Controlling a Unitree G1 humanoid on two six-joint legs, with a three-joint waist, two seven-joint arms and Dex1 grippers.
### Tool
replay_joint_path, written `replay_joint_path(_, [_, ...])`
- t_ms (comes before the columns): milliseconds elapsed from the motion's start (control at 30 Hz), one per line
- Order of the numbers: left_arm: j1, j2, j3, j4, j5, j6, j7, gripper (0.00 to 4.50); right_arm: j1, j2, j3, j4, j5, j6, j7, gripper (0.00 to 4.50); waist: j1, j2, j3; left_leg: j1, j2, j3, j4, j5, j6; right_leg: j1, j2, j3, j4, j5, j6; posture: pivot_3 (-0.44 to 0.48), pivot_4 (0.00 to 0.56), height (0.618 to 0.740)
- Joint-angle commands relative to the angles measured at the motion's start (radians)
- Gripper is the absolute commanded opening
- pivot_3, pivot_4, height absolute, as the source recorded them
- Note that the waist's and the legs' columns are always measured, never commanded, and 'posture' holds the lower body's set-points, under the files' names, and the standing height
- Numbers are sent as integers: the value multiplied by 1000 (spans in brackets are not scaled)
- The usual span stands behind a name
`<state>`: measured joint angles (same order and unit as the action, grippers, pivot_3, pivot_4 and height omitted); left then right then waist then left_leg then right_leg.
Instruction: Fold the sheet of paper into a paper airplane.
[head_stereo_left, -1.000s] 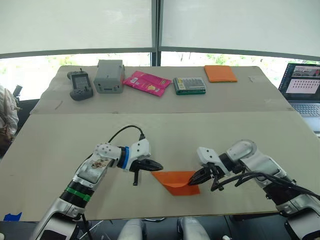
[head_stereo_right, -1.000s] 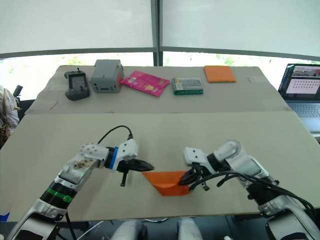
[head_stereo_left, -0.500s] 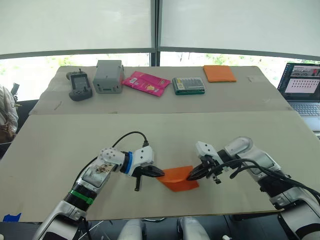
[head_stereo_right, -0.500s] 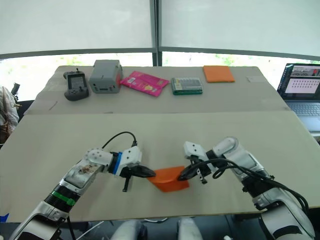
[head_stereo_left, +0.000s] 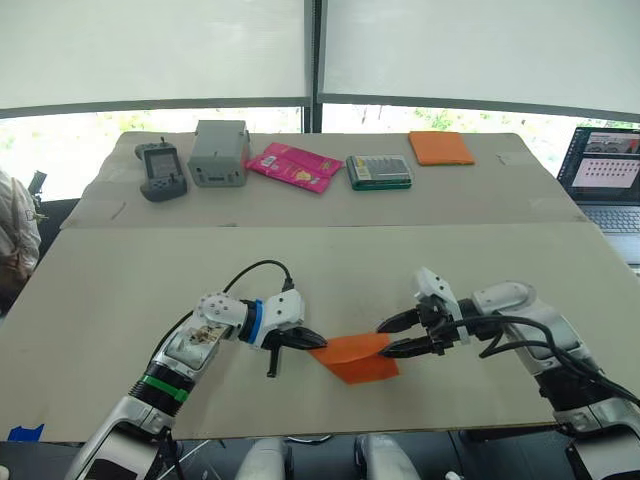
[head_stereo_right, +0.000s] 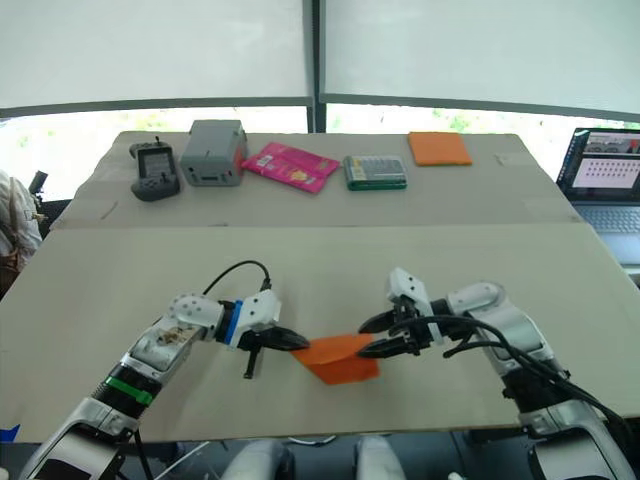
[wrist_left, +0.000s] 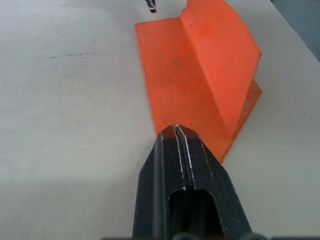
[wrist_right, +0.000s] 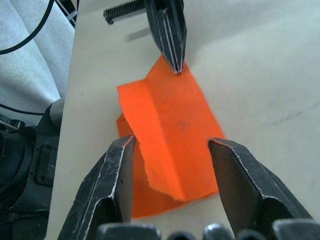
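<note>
Right end effector (head_stereo_left: 388, 334) has let go: its 2 fingers, clenched on the sheet of paper (head_stereo_left: 357, 357) 0.5 s ago, now stand spread at the sheet's edge. Left end effector (head_stereo_left: 318, 342) stays clenched, its tip pinning the opposite corner to the table (head_stereo_left: 120, 290). Thin, matte, bright-orange, the sheet lies between them as a layered wedge with 1 raised flap, so the crease probably needs pressing flat.
</note>
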<state>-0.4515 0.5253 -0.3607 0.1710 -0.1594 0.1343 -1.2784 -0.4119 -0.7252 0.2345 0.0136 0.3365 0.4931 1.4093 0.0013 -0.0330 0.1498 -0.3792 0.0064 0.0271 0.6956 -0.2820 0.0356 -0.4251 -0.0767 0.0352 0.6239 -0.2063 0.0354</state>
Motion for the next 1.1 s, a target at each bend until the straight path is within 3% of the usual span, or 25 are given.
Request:
replay_joint_path(33, [-3,11,-7,14,20,-4,-11,0,18,-9,-36,-53,28,1,-18,2648,-1,0,0,0,0,0,0,0,0,0,0,0,0,0,0,0,150,740])
replay_joint_path(267, [-12,17,0,16,19,-7,-21,0,47,4,-49,-47,26,-12,-53,2648,-1,0,0,0,0,0,0,0,0,0,0,0,0,0,0,0,150,740])
replay_joint_path(533, [-19,17,-9,26,38,-20,-16,0,27,61,-81,-4,75,62,-101,76,-1,0,0,0,0,0,0,0,0,0,1,0,0,0,0,0,150,740])
replay_joint_path(1100, [0,7,-3,22,38,-24,11,0,-36,86,8,37,51,369,-257,30,-4,0,0,0,0,0,0,0,0,0,0,0,0,0,0,0,150,740])
